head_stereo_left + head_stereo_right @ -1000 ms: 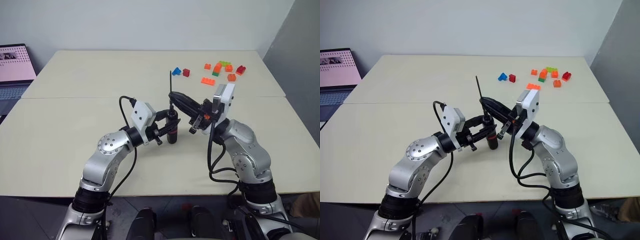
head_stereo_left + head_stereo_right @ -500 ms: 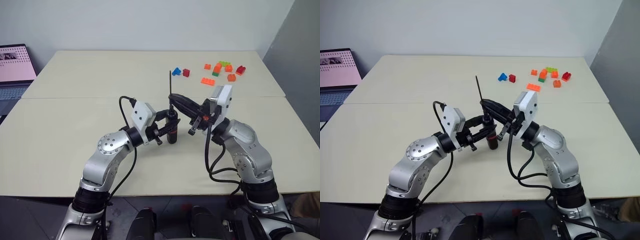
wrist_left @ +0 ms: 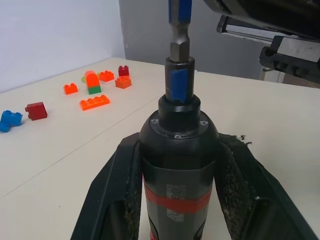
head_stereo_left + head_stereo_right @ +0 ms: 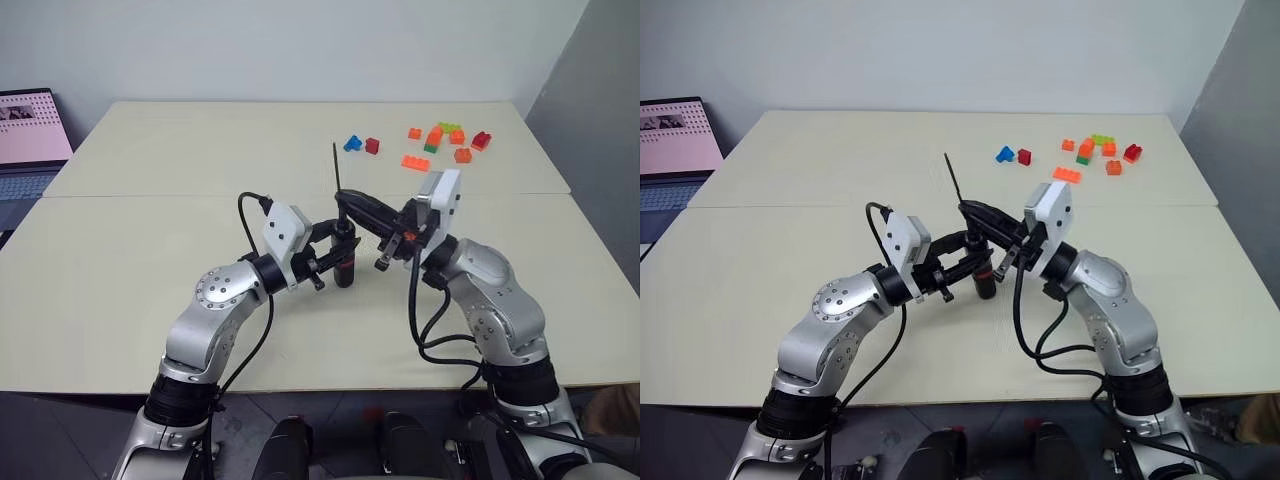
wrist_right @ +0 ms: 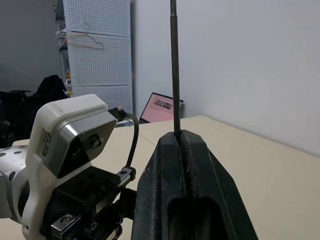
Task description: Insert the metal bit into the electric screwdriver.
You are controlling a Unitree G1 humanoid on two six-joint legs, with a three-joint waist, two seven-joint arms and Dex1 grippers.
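Left wrist view: left gripper, fingers clamped against both sides of the electric screwdriver, held upright, red band between the pads, metal bit seated in its collar. Right wrist view: right gripper, fingers pressed together on the thin shaft of the bit, which rises past their tips. Head views: both arms bent inward over the worktop, grippers meeting at centre; toy bricks well apart at the far right.

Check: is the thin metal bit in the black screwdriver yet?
In: the thin metal bit's hex end sits inside the black screwdriver's collar.
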